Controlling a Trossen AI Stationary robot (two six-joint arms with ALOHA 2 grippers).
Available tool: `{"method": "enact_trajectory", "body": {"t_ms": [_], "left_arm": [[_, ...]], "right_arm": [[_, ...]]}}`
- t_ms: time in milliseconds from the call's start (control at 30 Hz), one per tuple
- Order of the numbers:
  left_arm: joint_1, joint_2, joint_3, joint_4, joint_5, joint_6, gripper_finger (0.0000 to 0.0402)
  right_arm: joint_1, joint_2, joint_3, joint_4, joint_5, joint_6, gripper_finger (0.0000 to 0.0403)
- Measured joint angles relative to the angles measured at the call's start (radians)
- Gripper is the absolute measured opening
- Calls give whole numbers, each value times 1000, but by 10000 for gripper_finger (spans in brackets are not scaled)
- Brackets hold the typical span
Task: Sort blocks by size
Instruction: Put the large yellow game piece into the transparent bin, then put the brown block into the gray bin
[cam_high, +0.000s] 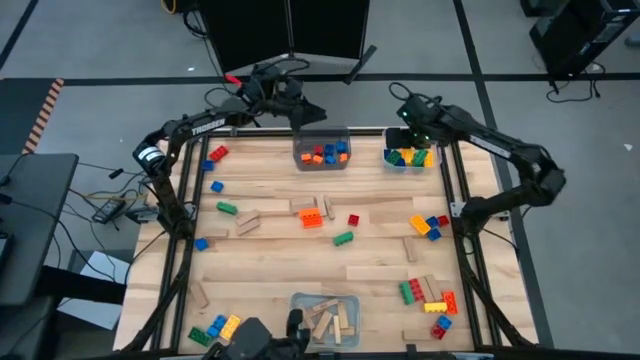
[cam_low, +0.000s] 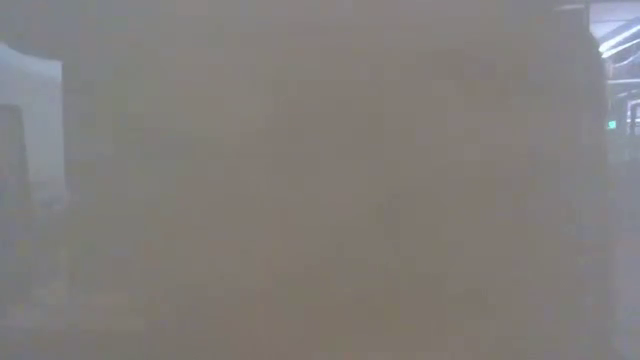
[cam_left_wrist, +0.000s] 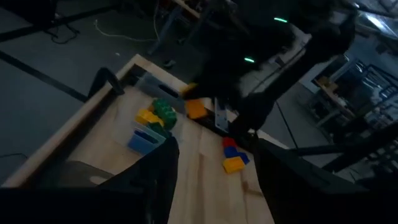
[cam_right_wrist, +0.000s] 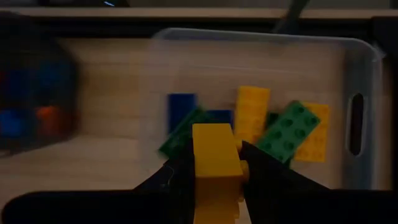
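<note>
Where "TROSSEN" marks the left arm (cam_high: 205, 127), right hand (cam_right_wrist: 214, 171) gripping yellow brick (cam_right_wrist: 216, 162)

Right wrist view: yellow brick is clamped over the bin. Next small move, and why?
Probably open the right pincer and drop the yellow brick. It hangs just over the clear bin, which already holds long yellow and green bricks, so it seems to be at its place. The left pincer hovers over the neighbouring bin.
</note>
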Motion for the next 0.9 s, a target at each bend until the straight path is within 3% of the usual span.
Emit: {"method": "enact_trajectory", "body": {"t_ms": [133,333,500,733,900], "left_arm": [[-8,0,0,-25,0,4,214],[-8,0,0,-29,0,5,214],[-8,-1,0,-44,0,65,213],[-9,-1,0,-41,-1,124,213],[-41,-8,0,-57,-39,193,213]], "right_arm": [[-61,95,-1,8,-3,-33,109],[-87,192,-1,59,-9,-69,161],[-87,227,-1,64,-12,-102,180],[-87,138,-1,38,-34,-130,182],[-54,30,-1,-75,-36,-127,184]]}}
